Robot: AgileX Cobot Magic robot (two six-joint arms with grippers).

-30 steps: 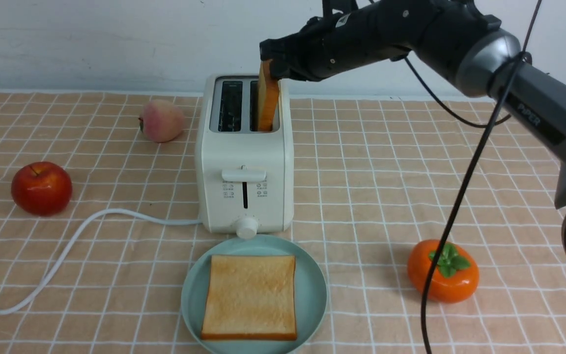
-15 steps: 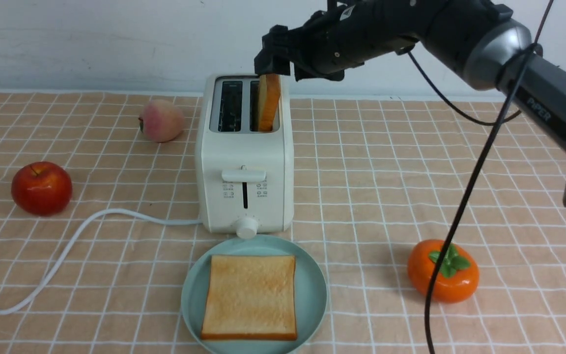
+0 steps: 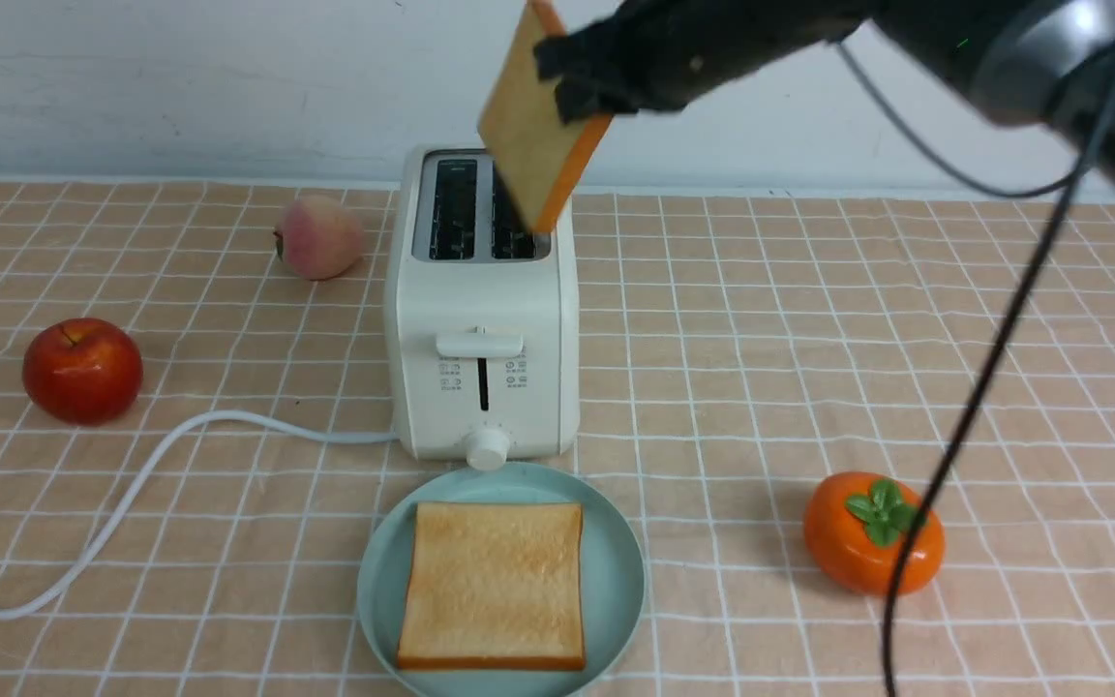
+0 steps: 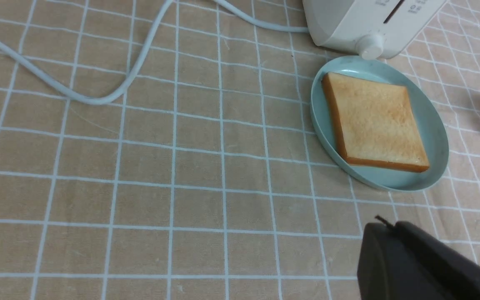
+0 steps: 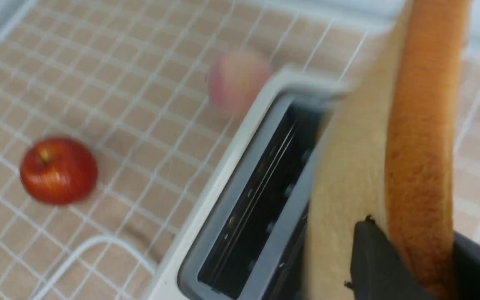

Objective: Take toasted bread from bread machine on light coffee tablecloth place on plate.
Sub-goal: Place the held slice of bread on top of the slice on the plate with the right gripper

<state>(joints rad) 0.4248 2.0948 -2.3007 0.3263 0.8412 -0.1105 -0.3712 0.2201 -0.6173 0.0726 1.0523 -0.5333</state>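
The cream-white bread machine [image 3: 480, 319] stands on the light coffee tablecloth [image 3: 732, 368] with both slots bare. My right gripper [image 3: 585, 85] is shut on one slice of toasted bread [image 3: 536, 126], holding it tilted in the air just above the right slot. In the right wrist view the slice [image 5: 390, 158] sits between the two black fingers [image 5: 381, 266] over the open slots [image 5: 261, 200]. A second slice [image 3: 494, 585] lies flat on the teal plate [image 3: 625, 581] in front of the machine. My left gripper [image 4: 383, 227] is shut and empty, high over the cloth.
A red apple [image 3: 81, 370] lies at the left, a peach [image 3: 317, 237] behind it beside the toaster, and an orange persimmon [image 3: 872, 532] at the right front. The white cord [image 3: 132, 494] loops across the cloth to the left. A black cable [image 3: 964, 416] hangs from the right arm.
The right gripper let go of the slice, then closed on it again and lifted it clear of the right slot, tilting it. The left arm has stayed put.
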